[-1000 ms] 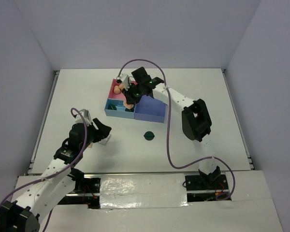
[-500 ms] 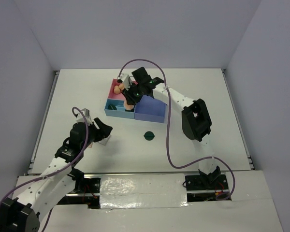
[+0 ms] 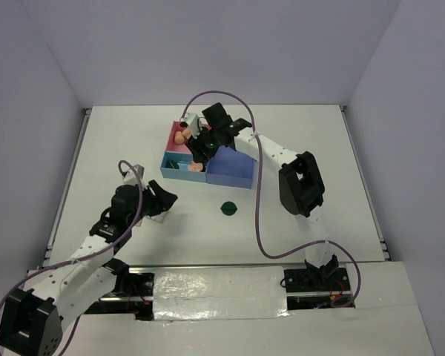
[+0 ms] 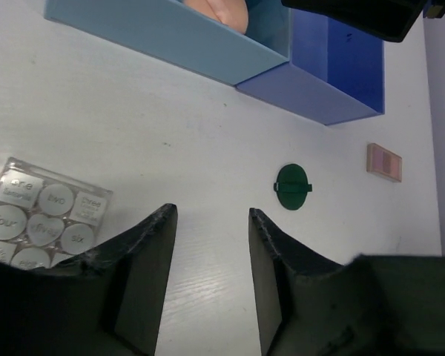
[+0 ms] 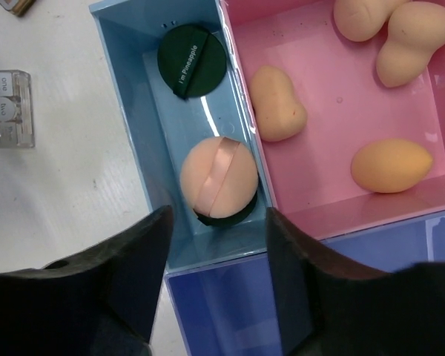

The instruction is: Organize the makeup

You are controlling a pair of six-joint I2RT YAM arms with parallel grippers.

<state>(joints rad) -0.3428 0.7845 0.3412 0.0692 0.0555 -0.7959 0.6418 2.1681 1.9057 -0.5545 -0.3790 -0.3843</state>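
Shows right gripper (image 5: pixel 219 215) spread apart above the tray's (image 5: pixel 126 133) light-blue bin, gripping nothing. Places a peach puff (image 5: pixel 217 178) right below it in that bin, atop something dark, with a green compact (image 5: pixel 192 61) farther along. Counts four sponges (image 5: pixel 278 104) in the pink bin. Finds left gripper (image 4: pixel 210 215) spread too, empty, over the table (image 4: pixel 133 111), a clear palette (image 4: pixel 44 222) just beside its fingers. Spots a second compact (image 4: pixel 293 186) and a small pink palette (image 4: pixel 384 162) loose on the table, apart from the tray.

Clear palette (image 4: pixel 44 215) partly behind left end effector (image 4: pixel 211 215) finger.
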